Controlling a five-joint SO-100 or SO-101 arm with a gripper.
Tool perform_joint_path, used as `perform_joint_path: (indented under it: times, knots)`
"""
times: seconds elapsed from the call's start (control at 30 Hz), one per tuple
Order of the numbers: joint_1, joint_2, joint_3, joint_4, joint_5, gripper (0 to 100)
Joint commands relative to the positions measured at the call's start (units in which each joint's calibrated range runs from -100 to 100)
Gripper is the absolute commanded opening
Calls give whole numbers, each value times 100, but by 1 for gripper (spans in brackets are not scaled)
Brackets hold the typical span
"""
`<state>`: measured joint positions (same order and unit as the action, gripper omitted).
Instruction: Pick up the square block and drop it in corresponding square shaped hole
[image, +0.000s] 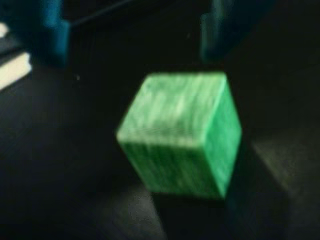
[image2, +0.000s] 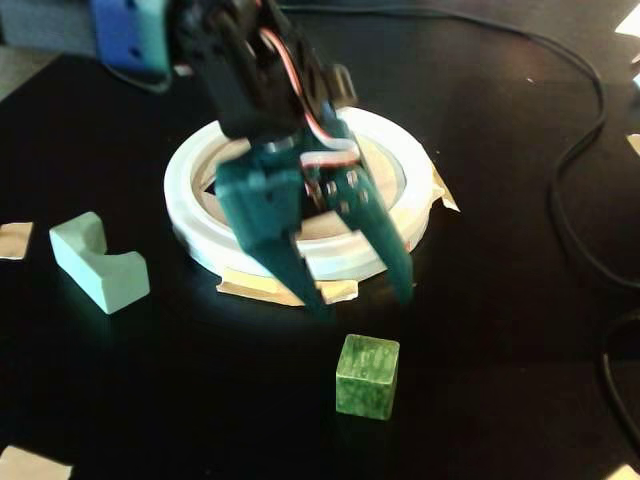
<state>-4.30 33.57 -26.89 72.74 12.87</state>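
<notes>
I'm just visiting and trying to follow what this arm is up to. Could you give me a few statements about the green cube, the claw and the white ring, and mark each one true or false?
1. The gripper holds the square block. False: its jaws are open and the block sits on the black table, in front of the fingertips in the fixed view.
2. The block is green with marbled faces. True.
3. The pale mint block lies inside the white ring. False: it lies on the table, left of the ring in the fixed view.
4. The arm partly hides the ring. True.
</notes>
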Motion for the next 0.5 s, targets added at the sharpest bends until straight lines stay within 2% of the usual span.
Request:
perform_joint_path:
  times: [0.0, 0.47]
  knots:
    - [92, 543, -972, 86, -34, 46]
    - [105, 920, -1182, 136, -234, 46]
